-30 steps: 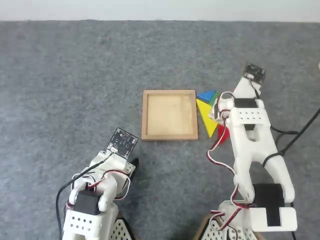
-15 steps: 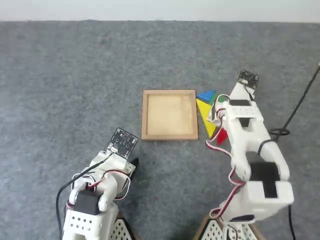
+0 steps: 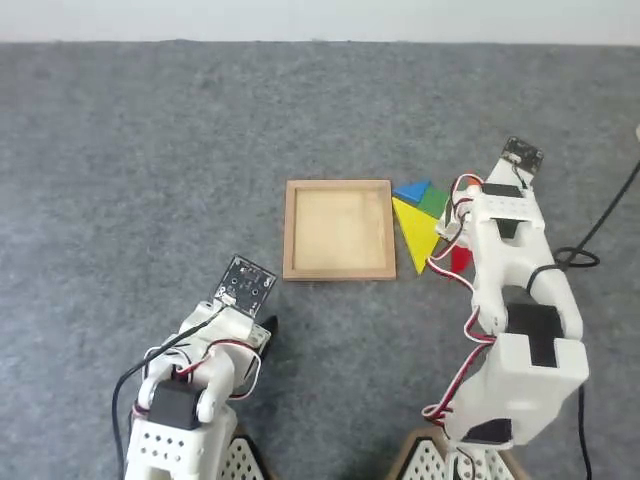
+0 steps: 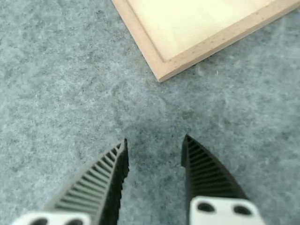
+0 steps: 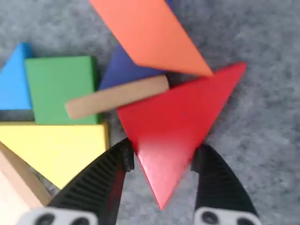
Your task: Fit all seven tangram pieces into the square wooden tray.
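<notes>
Grey carpet (image 3: pixel 150 140) lies under the wooden tray (image 3: pixel 338 272), meeting a pale wall (image 3: pixel 300 18).

High camera looks down over table (image 3: pixel 150 150). Close wrist cameras share with it: left, tray (image 4: pixel 154 61) corner; right, pieces (image 5: pixel 178 117) at 3 o'clock.

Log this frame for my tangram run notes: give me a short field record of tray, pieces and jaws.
Tray: wooden tray, empty
Pieces: red triangle, yellow triangle, green square, orange piece, clustered beside the tray
Right jaws: open, straddling the red triangle's tip
Left jaws: open over the grey mat, near a tray corner
</notes>
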Controlling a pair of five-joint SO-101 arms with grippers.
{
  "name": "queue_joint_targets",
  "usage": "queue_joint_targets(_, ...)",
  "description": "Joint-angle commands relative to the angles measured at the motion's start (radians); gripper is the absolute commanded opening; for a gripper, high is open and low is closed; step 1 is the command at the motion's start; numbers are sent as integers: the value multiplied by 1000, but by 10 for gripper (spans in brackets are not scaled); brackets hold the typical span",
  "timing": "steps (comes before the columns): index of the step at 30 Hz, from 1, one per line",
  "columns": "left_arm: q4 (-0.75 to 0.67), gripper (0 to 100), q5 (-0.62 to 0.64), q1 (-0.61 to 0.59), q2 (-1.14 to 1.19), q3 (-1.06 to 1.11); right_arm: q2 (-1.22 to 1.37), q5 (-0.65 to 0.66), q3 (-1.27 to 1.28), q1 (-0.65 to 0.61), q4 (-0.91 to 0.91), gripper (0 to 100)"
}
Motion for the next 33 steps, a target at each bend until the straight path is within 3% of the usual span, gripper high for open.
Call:
queue_joint_targets(1, 6, 183, 8, 6, -20, -13, -13, 8, -57, -1, 53, 124)
queue_joint_targets(8, 6, 183, 8, 6, -20, -13, -208, 12, -51, 1, 176, 123)
queue_joint_targets(14, 6, 183, 8, 6, -20, -13, -340, 14, -14, 1, 127, 127)
queue_joint_targets(18, 6, 183, 8, 6, -20, -13, -283, 12, -14, 1, 39, 147)
queue_joint_targets(24, 6, 183, 8, 6, -20, -13, -120, 11, -55, 15, -15, 304)
queue_joint_targets(33, 6, 183, 8, 6, -20, -13, 73, 9, -210, 25, 7, 307)
